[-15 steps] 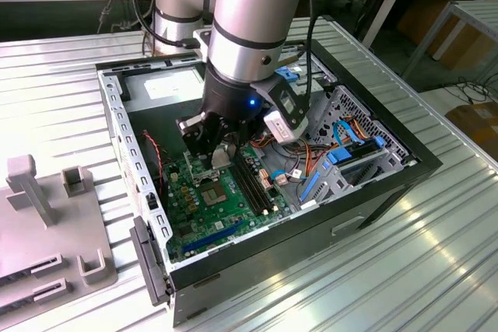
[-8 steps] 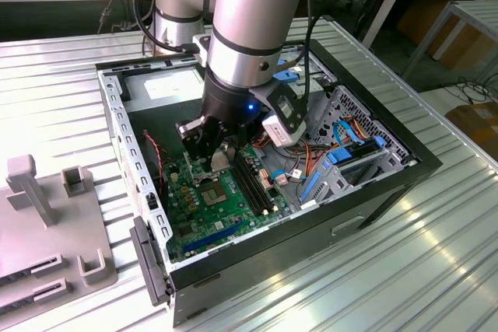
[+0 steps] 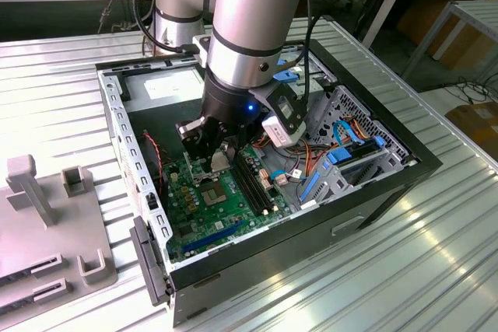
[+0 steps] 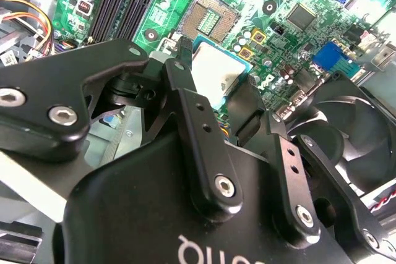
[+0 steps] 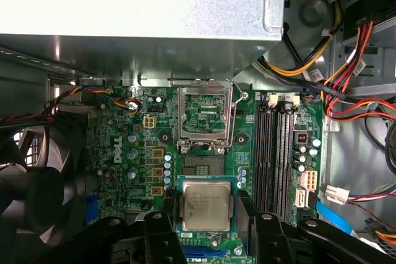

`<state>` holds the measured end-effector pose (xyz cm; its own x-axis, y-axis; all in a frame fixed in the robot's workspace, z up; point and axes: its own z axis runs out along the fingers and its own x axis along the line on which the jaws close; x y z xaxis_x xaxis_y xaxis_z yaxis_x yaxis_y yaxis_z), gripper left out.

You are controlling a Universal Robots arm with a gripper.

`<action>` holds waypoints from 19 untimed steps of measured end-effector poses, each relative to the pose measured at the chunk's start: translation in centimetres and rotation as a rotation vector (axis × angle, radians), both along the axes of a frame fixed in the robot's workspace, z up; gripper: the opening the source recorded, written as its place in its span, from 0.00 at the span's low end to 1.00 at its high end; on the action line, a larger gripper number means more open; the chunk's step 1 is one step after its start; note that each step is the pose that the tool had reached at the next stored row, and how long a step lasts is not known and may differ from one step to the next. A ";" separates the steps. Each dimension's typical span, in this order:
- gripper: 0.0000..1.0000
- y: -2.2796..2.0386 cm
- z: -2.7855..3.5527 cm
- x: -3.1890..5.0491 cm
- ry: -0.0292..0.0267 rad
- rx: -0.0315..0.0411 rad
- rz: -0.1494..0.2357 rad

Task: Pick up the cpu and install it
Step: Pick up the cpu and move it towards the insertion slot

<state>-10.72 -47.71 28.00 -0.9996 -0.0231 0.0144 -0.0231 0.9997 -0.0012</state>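
Here, the pincer [image 3: 212, 153] is closed on the cpu [image 5: 207, 207], with its fingers [image 5: 168, 214] pressing two opposite edges and the silver-grey metal top facing the first wrist view. The cpu is held just above the green motherboard [image 5: 117, 159] inside the open computer case [image 3: 117, 114]. The bare socket [image 5: 199, 166] lies just ahead of the pincer, with the hinged frame [image 5: 205, 115] raised beyond it.
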 end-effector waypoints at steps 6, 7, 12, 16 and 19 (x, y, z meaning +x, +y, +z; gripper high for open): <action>0.47 0.00 -0.03 0.00 0.0000 0.0001 0.000; 0.47 -0.09 -0.09 0.00 -0.0001 0.0002 0.000; 0.47 -0.53 -0.84 -0.01 0.0006 -0.0004 0.000; 0.47 -0.82 -1.65 0.00 0.0004 -0.0003 -0.012; 0.47 -0.82 -2.31 0.08 0.0004 -0.0003 -0.015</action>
